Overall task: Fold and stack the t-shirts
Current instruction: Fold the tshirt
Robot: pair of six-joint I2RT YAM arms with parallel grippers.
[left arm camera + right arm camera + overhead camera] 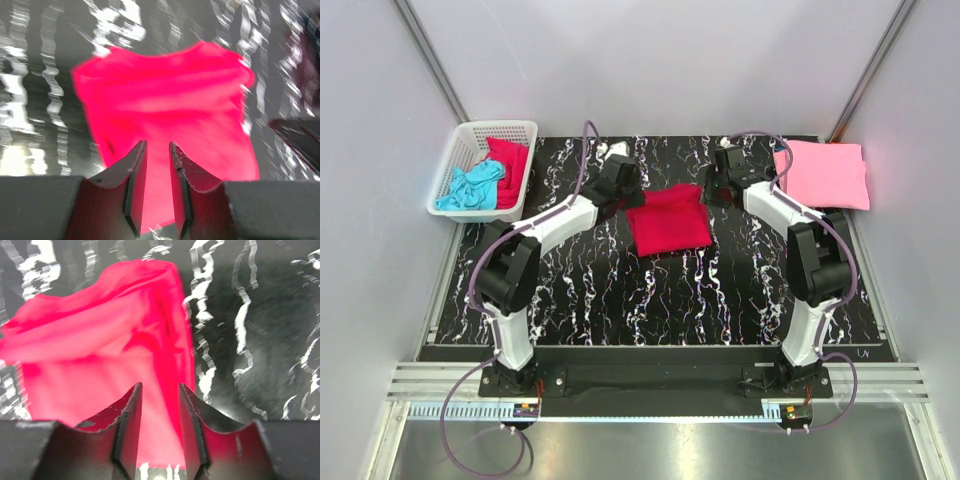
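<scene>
The crimson t-shirt (pixel 668 222) lies folded, nearly square, mid-frame on the table (pixel 620 300). Its slightly longer axis runs left to right and tilts up toward the right. The left hand (pixel 157 146) at its upper-left corner and the right hand (pixel 159 386) at its upper-right corner are narrowly parted, holding nothing. The pink t-shirt (pixel 822 172) lies folded at upper right.

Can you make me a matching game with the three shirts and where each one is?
Things:
1. folded crimson t-shirt
2. pink t-shirt
3. turquoise t-shirt

Places:
A. in the white basket
B. middle of the table
C. far right corner of the table

Pairs: 1-B, 2-C, 3-A
</scene>
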